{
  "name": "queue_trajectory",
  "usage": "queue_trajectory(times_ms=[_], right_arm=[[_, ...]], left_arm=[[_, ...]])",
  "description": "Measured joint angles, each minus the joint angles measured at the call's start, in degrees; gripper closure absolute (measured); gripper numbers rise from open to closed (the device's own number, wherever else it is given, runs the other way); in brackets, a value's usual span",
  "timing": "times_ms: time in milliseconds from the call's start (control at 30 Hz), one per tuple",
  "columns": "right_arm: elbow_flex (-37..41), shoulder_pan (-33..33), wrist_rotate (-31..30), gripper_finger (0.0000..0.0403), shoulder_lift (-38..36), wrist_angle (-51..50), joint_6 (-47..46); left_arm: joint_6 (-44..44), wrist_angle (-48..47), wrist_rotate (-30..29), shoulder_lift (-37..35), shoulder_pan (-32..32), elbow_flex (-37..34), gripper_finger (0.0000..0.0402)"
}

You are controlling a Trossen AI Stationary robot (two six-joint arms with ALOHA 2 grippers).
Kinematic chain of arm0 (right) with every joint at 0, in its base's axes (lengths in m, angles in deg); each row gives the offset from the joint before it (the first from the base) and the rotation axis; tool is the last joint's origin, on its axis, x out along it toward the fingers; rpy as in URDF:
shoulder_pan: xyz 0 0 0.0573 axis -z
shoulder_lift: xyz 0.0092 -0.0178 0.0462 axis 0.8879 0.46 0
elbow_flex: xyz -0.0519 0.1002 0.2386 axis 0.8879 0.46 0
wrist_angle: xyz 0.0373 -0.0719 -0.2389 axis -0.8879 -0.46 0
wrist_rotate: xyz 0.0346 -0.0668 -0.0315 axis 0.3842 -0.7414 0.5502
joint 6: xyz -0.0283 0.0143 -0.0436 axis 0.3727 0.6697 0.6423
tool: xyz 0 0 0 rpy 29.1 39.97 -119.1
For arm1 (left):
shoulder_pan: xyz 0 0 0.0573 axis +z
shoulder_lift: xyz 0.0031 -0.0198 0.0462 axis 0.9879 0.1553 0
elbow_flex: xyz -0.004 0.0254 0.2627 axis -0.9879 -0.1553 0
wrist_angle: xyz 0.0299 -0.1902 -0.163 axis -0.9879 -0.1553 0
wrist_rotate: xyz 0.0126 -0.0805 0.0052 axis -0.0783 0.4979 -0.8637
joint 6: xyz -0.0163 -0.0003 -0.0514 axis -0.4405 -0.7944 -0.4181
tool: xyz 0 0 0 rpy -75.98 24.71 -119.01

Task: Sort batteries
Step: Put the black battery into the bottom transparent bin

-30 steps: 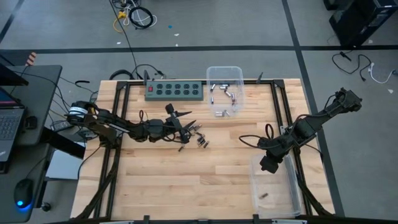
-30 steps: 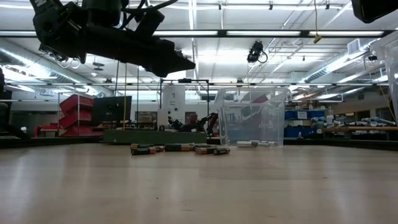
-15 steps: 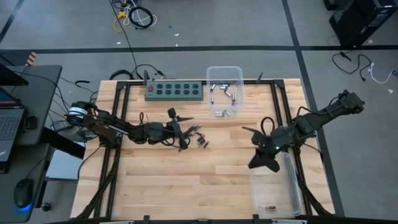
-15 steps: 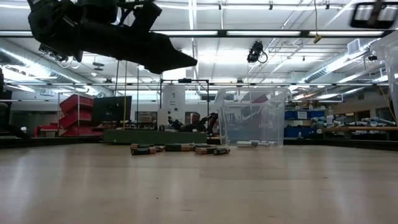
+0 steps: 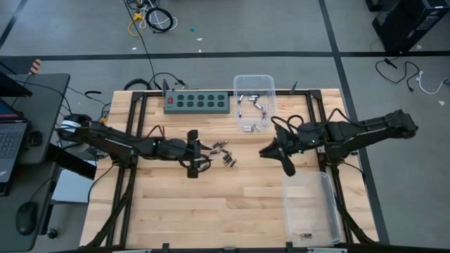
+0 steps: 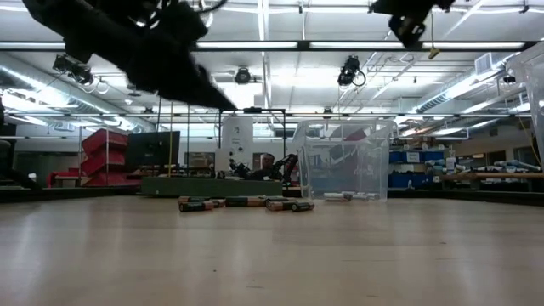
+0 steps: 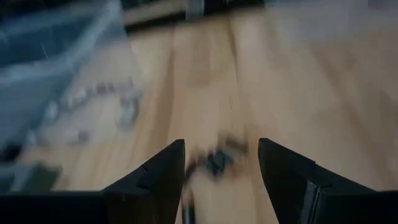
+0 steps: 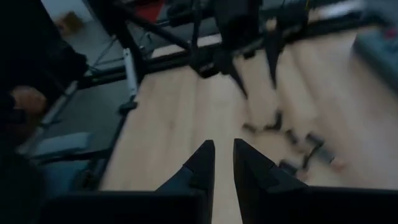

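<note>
While both arms hang above the wooden table (image 5: 211,204), the loose batteries (image 5: 223,153) lie in a small cluster near the table's middle, a little toward the green power strip (image 5: 198,102) at the far edge. The left gripper (image 5: 194,156) hovers just beside that cluster on its left, its fingers (image 7: 163,171) spread apart with nothing between them; in the left wrist view the blurred batteries (image 7: 217,160) show through the gap, down on the wood. The right gripper (image 5: 275,156) is over the table to the right of the cluster and apart from it, between the two clear bins. Its fingers (image 8: 200,163) stand nearly together with only a narrow slit between them, and nothing is held in that slit. The right wrist view looks across at the batteries (image 8: 292,140) and at the left arm beyond them. More batteries rest in the clear bin (image 5: 254,102) at the far edge, next to the power strip, and one or two lie at the near end of the other clear bin (image 5: 311,208) on the right. In the low view the batteries (image 6: 245,204) form a short row on the tabletop in front of the far bin (image 6: 344,160), with both arms well above the surface.
</note>
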Motion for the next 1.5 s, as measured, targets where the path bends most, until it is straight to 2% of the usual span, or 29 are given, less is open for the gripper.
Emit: queue_trajectory(times_ms=[200, 367, 467, 567, 700, 800, 933, 1200, 1500], right_arm=[[0.02, 4.27, -1.66, 0.0359, 4.88, 6.99, 9.28], [0.02, 6.12, -1.50, 0.0358, 8.66, 8.97, 12.15], [0.02, 6.42, -1.22, 0.0359, 9.91, 9.91, 12.29], [0.02, 6.40, -0.91, 0.0358, 10.77, 10.46, 12.21], [-0.02, 6.40, 1.67, 0.0358, 10.59, 10.72, 12.06], [-0.02, 6.40, 1.98, 0.0359, 10.36, 10.79, 12.06], [-0.02, 6.38, 2.00, 0.0357, 10.39, 10.52, 11.85], [-0.04, 6.51, 2.01, 0.0358, 10.42, 10.71, 12.41], [-0.04, 6.78, 1.99, 0.0359, 10.53, 11.37, 13.29]], left_arm=[[-4.44, -11.74, -0.09, 0.06, 0.00, -0.09, 0.0198], [-5.43, -18.86, -0.61, 0.22, 0.05, -0.09, 0.0198], [-2.93, -22.52, -1.13, 0.52, 0.84, -0.09, 0.0198], [-0.80, -22.04, -2.00, 0.61, 2.37, -0.42, 0.0198], [2.47, -19.40, 2.44, 1.60, 5.58, -0.71, 0.0198], [4.55, -15.17, 6.77, 2.90, 8.16, -1.63, 0.0198], [4.82, -13.29, 9.67, 4.98, 10.63, -3.45, 0.0198], [4.68, -12.54, 10.98, 6.81, 11.88, -5.19, 0.0198], [2.68, -5.94, 11.38, 6.82, 12.13, -8.19, 0.0198]])
